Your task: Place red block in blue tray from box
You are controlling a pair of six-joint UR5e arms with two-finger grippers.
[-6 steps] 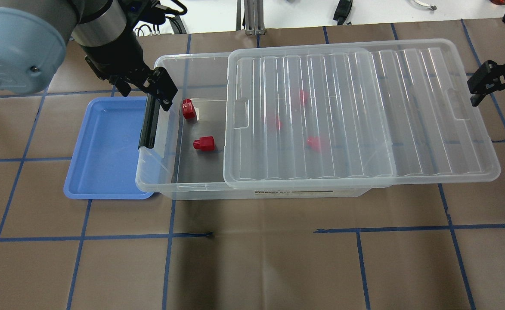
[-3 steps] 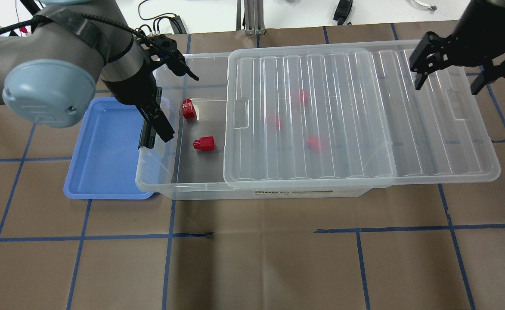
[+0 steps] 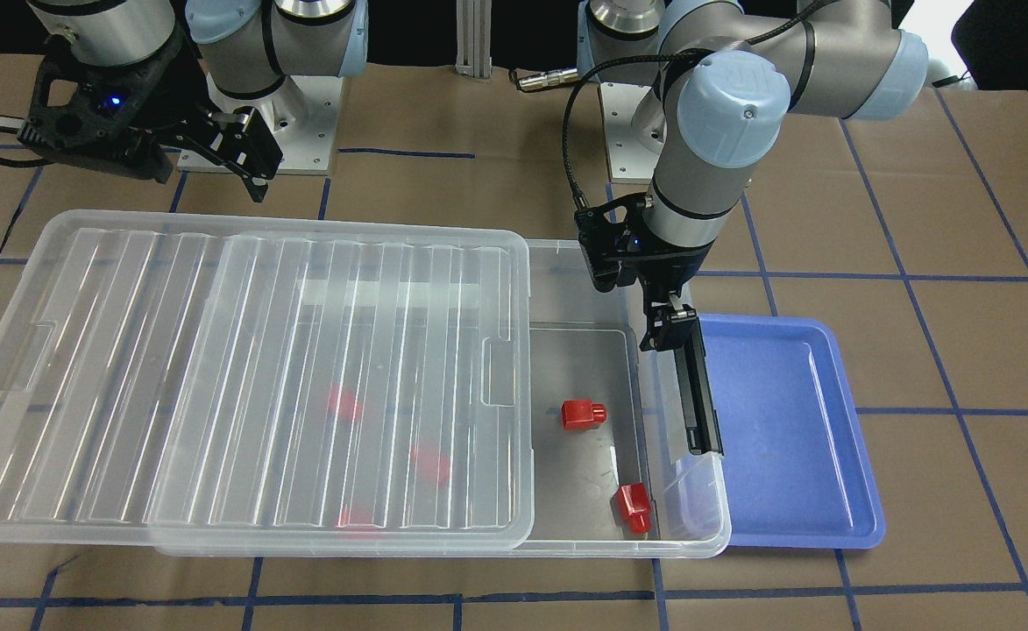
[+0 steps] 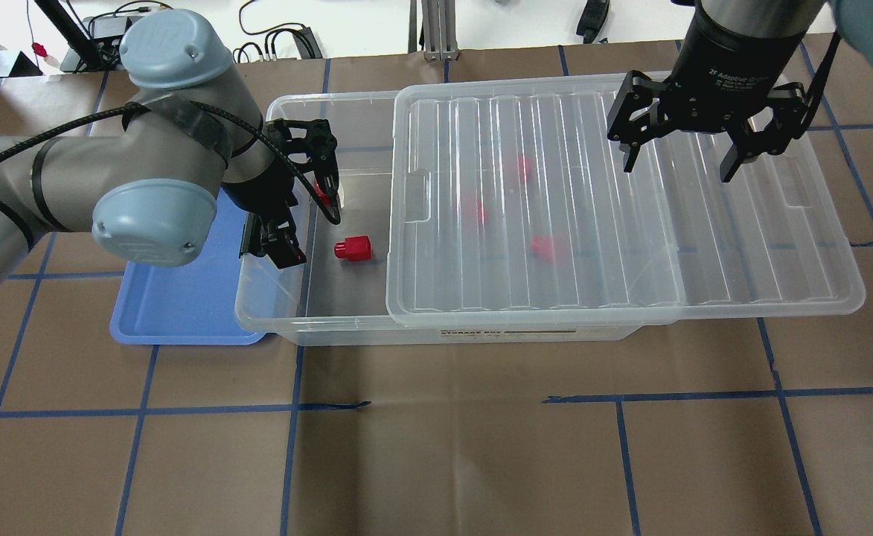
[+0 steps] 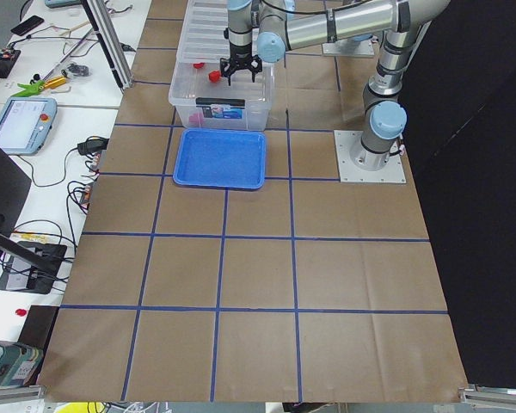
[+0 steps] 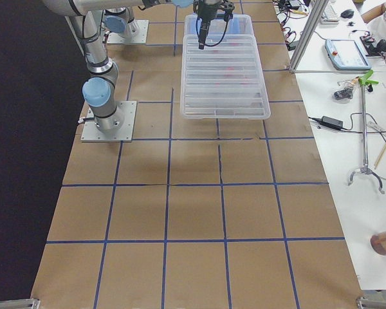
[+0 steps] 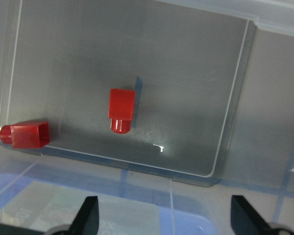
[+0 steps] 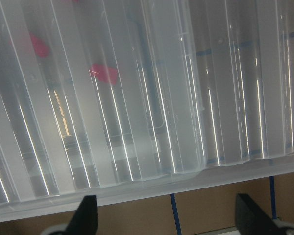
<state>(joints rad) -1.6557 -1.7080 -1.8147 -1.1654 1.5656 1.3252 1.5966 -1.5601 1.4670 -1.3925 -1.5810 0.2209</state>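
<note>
The clear box (image 4: 347, 327) lies mid-table, its ribbed lid (image 4: 763, 246) slid aside so the end near the blue tray (image 4: 183, 305) is uncovered. Two red blocks lie bare there: one in the middle (image 4: 353, 248) (image 3: 583, 414) (image 7: 121, 110), one near the wall (image 3: 634, 508) (image 7: 27, 134). Three more show blurred under the lid (image 4: 544, 248). My left gripper (image 4: 311, 231) (image 7: 164, 220) is open and empty above the uncovered end. My right gripper (image 4: 676, 162) (image 8: 166, 220) is open and empty above the lid. The tray (image 3: 785, 421) holds nothing.
A black latch bar (image 3: 698, 394) runs along the box's short end beside the tray. The lid overhangs the box's far end (image 3: 5, 491). Brown paper with blue grid lines (image 4: 443, 461) covers the table. Cables and devices lie past the table edges (image 5: 34, 112).
My left gripper has turned and come down at the box's latch end. My right gripper has moved in from the side to above the lid. The blocks have not moved.
</note>
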